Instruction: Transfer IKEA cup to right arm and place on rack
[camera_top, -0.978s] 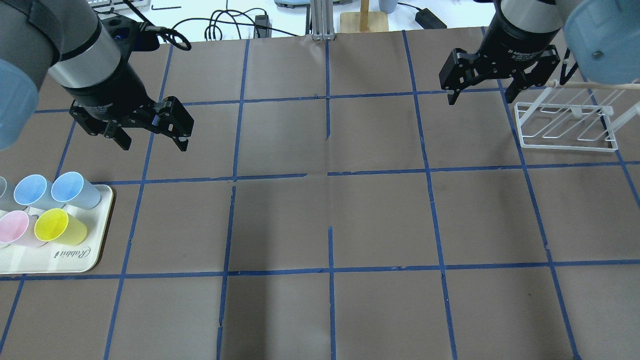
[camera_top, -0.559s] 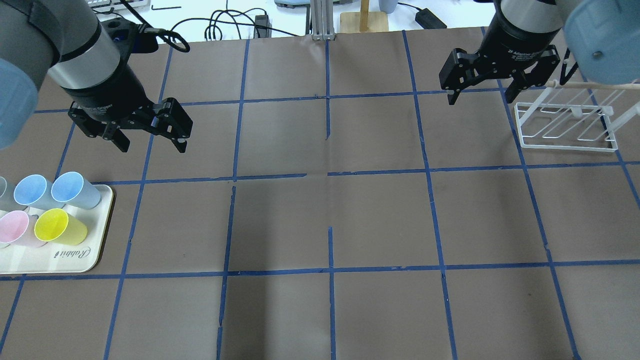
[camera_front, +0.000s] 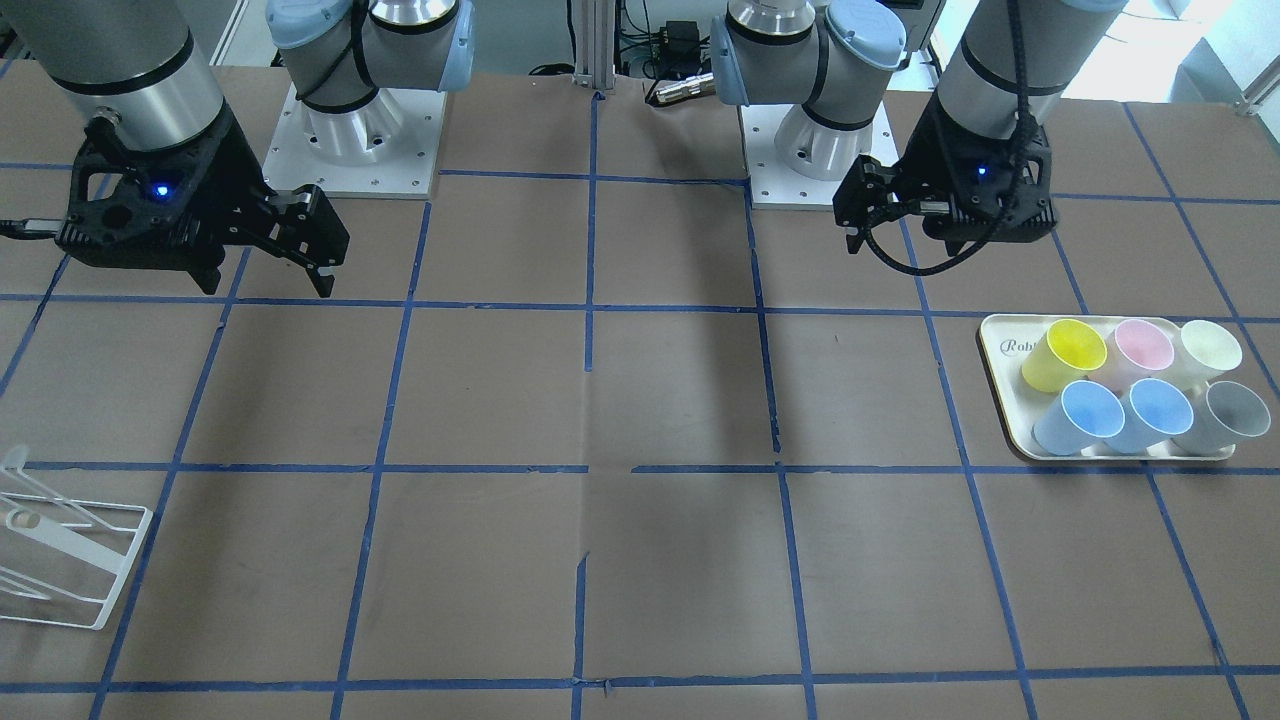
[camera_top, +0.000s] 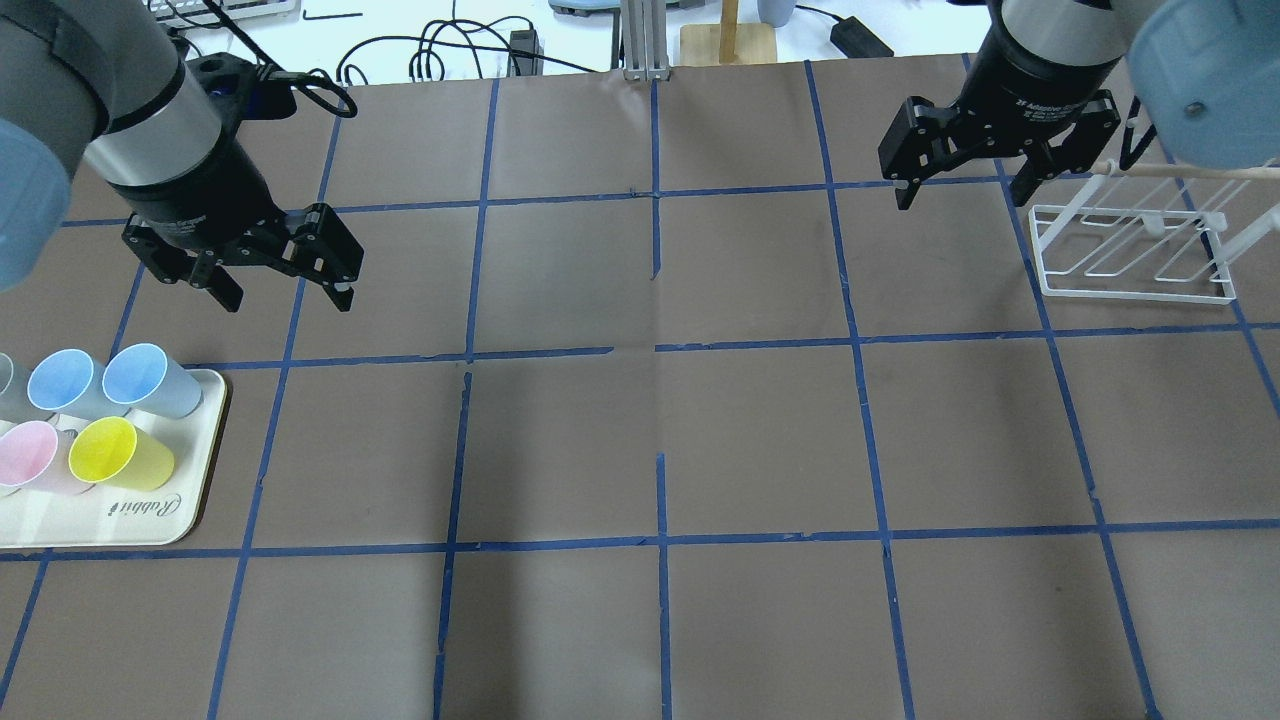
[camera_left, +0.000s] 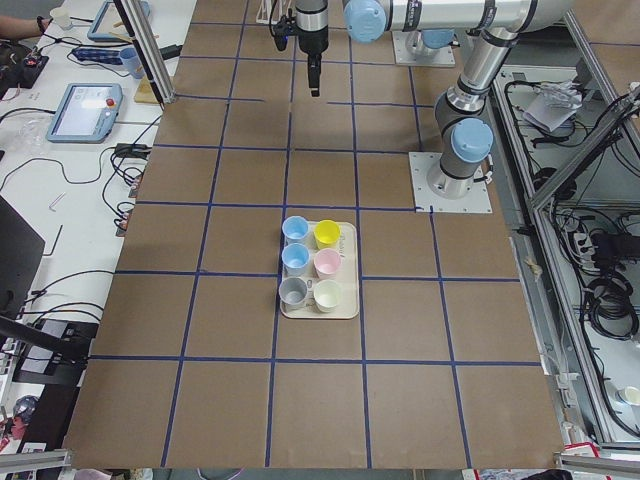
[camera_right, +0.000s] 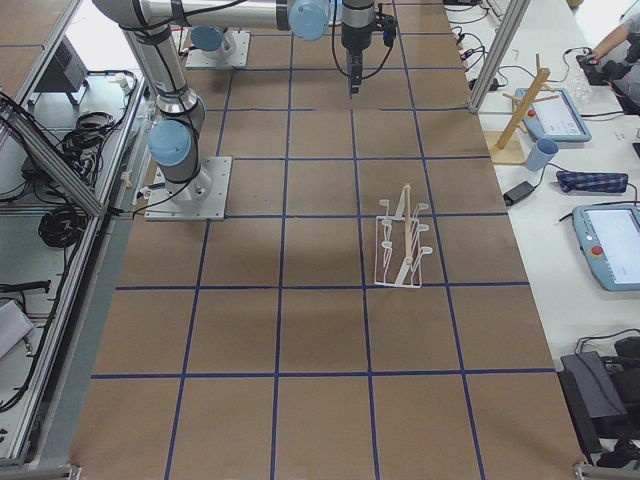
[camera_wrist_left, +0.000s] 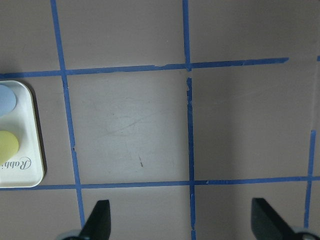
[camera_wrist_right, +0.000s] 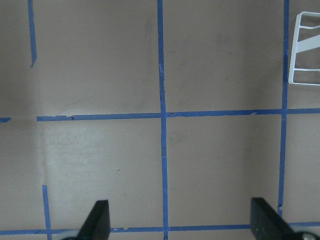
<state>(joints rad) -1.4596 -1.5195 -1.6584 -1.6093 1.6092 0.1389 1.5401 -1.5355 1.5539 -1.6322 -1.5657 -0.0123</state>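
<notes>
Two pale blue IKEA cups (camera_top: 145, 375) (camera_top: 60, 380) stand on the cream tray (camera_top: 130, 520) at the table's left, on the right in the front view (camera_front: 1090, 415). My left gripper (camera_top: 287, 290) is open and empty, hovering above the table beyond and to the right of the tray; its wrist view (camera_wrist_left: 182, 222) shows the tray's corner at the left edge. My right gripper (camera_top: 962, 195) is open and empty, hovering just left of the white wire rack (camera_top: 1135, 250). The rack's corner shows in the right wrist view (camera_wrist_right: 307, 50).
A yellow cup (camera_top: 110, 450), a pink cup (camera_top: 25, 455), a grey cup (camera_front: 1225, 415) and a cream cup (camera_front: 1210, 348) share the tray. Cables (camera_top: 450, 45) and a wooden stand (camera_top: 728, 40) lie past the far table edge. Blue tape lines grid the brown table.
My left gripper has moved a little to the left, toward the tray side, still open. The right arm, the cups and the rack have not moved.
</notes>
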